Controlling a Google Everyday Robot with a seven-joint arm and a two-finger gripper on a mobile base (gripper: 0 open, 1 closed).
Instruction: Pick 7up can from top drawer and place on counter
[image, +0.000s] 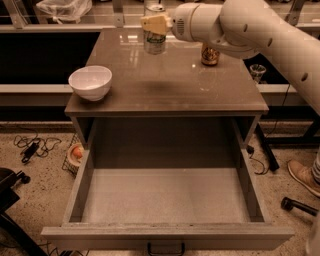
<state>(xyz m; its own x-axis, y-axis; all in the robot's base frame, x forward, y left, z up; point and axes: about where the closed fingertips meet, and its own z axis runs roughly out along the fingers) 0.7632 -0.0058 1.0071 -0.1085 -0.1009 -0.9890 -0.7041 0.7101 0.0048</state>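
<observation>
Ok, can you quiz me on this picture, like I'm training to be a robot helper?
1. True or false: the top drawer has a can lying in it.
2. On the counter, what sits at the left front corner? A) white bowl B) spoon C) sponge
3. Fill in: the gripper is over the counter's far edge, shut on the ____.

Key: 1 false, the drawer is open and bare; 2 A; 3 7up can.
</observation>
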